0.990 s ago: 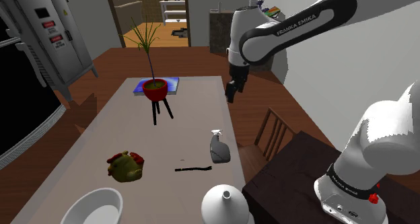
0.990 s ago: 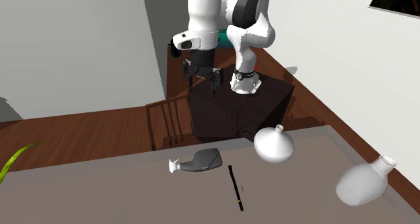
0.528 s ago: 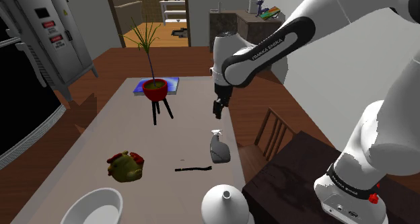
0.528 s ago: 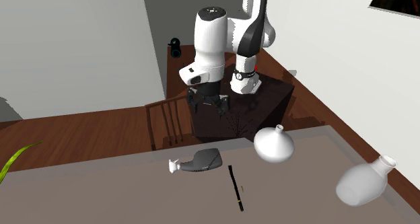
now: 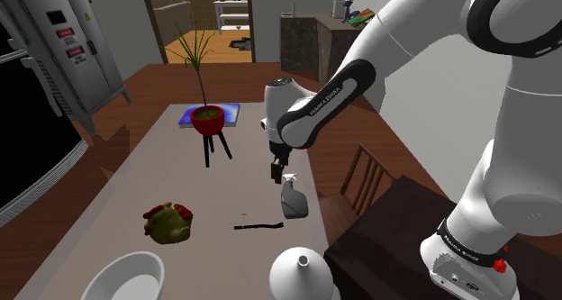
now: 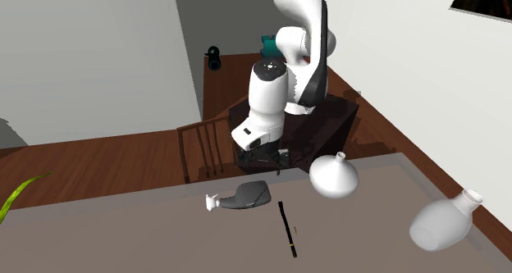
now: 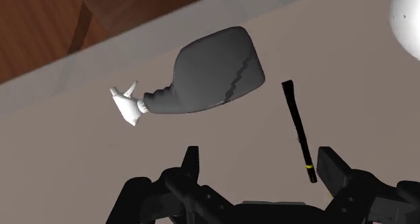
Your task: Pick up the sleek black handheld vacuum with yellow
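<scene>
Grey table | arm bent down | end effector spread, near black stick

Arm: fat, rounded white links, glossy black bands at the joints; white "FRANKA EMIKA" lettering runs along the black forearm band, with more white lettering round the black collar at the base. Small red dot on the white foot, at its 3 o'clock in the shoulder view. Gripper all black, blocky, two squared fingers.
</scene>
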